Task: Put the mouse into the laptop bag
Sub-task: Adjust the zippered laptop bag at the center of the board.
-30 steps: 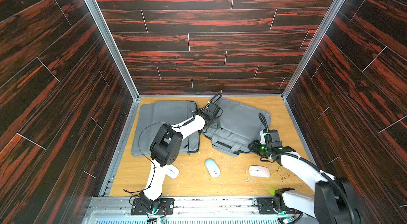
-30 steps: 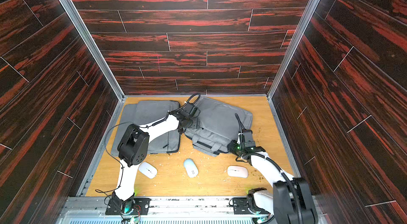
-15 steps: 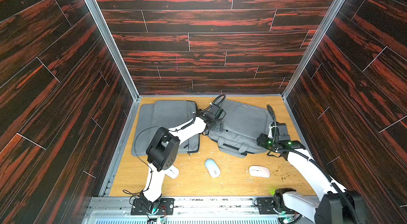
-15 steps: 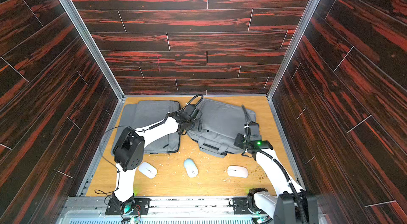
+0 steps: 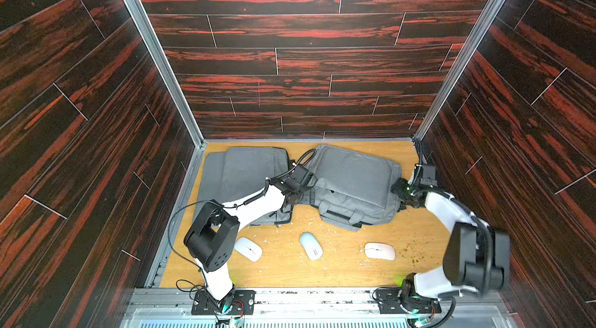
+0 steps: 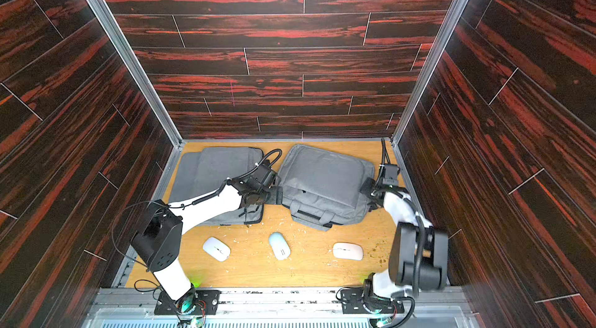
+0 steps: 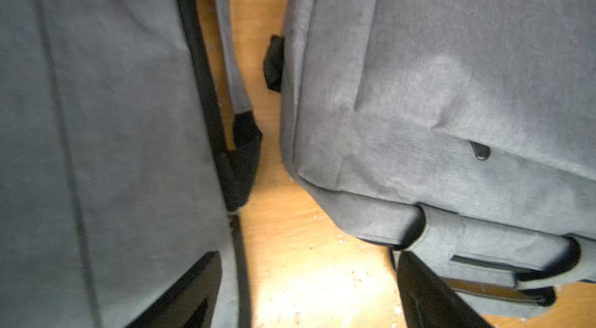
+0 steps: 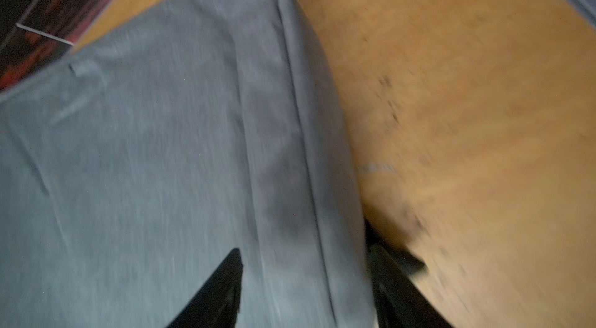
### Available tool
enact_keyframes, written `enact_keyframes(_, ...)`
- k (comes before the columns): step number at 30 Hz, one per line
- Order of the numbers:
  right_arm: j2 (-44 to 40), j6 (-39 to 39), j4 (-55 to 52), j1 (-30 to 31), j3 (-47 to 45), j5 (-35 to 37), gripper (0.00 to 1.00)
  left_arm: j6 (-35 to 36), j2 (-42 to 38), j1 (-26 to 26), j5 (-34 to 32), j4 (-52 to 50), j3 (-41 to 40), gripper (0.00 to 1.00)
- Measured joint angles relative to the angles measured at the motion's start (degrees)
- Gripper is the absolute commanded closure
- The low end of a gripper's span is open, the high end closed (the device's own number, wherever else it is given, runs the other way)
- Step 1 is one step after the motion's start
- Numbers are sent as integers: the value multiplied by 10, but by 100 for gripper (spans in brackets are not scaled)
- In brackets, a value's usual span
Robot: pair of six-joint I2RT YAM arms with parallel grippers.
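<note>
From the middle mouse (image 5: 310,245), bare floor (image 5: 338,273) runs free toward 6 o'clock. At 9 and 3 o'clock the left mouse (image 5: 247,248) and right mouse (image 5: 379,251) lie well apart, room between. The left bag (image 5: 238,171), crossed by the left arm (image 5: 258,204), blocks 11 o'clock; the right bag (image 5: 351,178) blocks 1 o'clock. At 12 a narrow strip parts the bags, under the left gripper (image 7: 306,257). The right gripper (image 8: 304,249) crowds the slot by the side wall (image 5: 451,162).

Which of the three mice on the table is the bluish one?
The middle mouse: it is pale blue, while the left mouse and the right mouse are white.
</note>
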Motion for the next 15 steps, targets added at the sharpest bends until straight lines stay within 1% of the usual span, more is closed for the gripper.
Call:
enact_keyframes(2,16,1,13,0,0,-10,43,-4,11,-1,9,14,5,18)
enact_keyframes(5,20,1,26,0,-12,-16,51,-6,54,-1,28,30,37,28)
enact_keyframes(6,19,0,32,0,-18,-18,61,-4,70,-1,34,34,52,29)
enact_keyframes(7,19,-1,39,0,-26,-18,80,-2,90,-2,42,38,68,30)
enact_keyframes(8,17,-2,45,-1,-35,-17,92,0,107,-2,48,41,83,30)
enact_keyframes(9,14,0,49,-2,-44,-15,97,0,122,-2,52,43,97,29)
enact_keyframes(10,8,2,56,-3,-54,-18,100,2,138,-2,58,44,111,28)
enact_keyframes(15,-38,4,62,-3,-99,-28,100,12,198,4,65,39,181,23)
